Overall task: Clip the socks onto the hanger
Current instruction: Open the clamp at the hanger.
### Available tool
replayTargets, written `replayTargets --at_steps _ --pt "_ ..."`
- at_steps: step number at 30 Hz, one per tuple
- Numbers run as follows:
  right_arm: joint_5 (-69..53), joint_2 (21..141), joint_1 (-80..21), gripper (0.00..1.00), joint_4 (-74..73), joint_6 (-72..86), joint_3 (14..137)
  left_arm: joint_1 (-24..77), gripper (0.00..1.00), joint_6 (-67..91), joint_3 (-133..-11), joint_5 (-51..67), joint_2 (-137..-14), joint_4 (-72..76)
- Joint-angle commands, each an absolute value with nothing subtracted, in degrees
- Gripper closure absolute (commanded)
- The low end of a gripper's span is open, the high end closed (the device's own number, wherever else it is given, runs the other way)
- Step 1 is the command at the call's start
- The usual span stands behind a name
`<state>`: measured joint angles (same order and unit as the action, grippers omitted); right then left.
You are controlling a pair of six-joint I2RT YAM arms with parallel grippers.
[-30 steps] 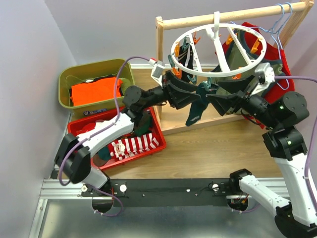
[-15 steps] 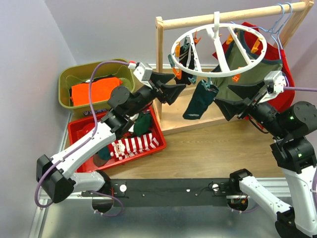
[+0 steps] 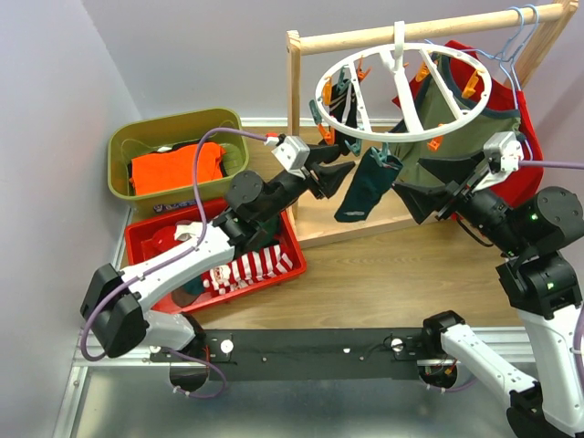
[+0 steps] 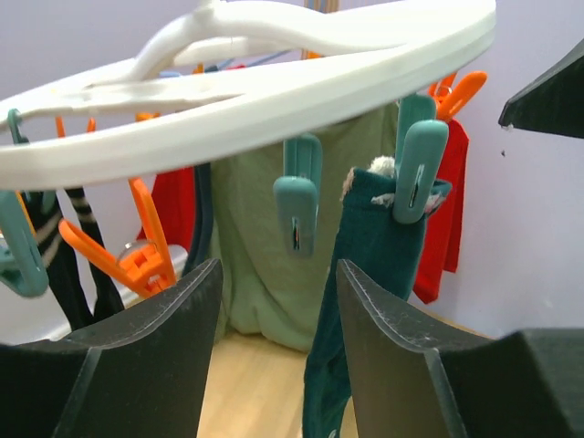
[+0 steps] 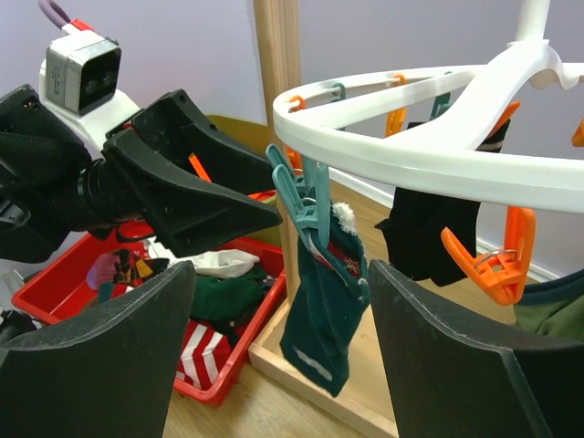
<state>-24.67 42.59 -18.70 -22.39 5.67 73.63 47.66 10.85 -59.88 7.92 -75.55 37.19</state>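
Note:
The white ring hanger (image 3: 401,87) hangs from the wooden rack. A dark green sock (image 3: 363,187) dangles from a teal clip (image 4: 415,173) on the hanger's near rim. My left gripper (image 3: 345,162) is open just left of this sock, with nothing between its fingers (image 4: 155,347). From the right, my right gripper (image 3: 412,178) faces the same sock (image 5: 328,301), also open and empty. An empty teal clip (image 4: 297,196) hangs beside the clipped one. Other dark socks (image 3: 342,128) hang at the ring's left. More socks, one red-and-white striped (image 3: 246,266), lie in the red tray (image 3: 292,265).
The wooden rack's post (image 3: 294,100) and base frame (image 3: 365,224) stand right behind the grippers. Olive (image 3: 456,137) and red shirts hang on blue hangers at the back right. A green bin (image 3: 123,151) with an orange garment (image 3: 173,169) sits at the back left.
Both grippers have moved slightly apart, leaving the green sock hanging from its teal clip. The left gripper then shifted slightly right and lower; the right has stayed still since.

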Motion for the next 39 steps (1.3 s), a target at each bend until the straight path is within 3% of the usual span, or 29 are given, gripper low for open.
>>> replayTargets --at_steps 1,25,30,34,39 --pt "-25.84 42.01 -19.07 0.16 -22.33 5.62 72.77 48.08 0.39 6.24 -60.47 5.8 -77.95 44.91" --pt "-27.86 41.66 -19.07 0.16 -21.88 6.24 72.51 48.08 0.45 8.52 -65.21 11.69 -84.9 52.03" --pt "-29.09 42.01 -18.99 0.15 -21.27 6.94 73.12 48.08 0.55 9.05 -65.04 11.86 -85.17 52.12" --pt "-33.91 43.68 -19.07 0.15 -20.13 9.39 74.0 48.25 0.69 9.58 -64.69 11.95 -85.17 52.21" --pt "-40.07 46.67 -19.07 0.16 -17.58 12.48 75.32 48.78 0.78 9.58 -63.72 11.08 -83.85 52.12"
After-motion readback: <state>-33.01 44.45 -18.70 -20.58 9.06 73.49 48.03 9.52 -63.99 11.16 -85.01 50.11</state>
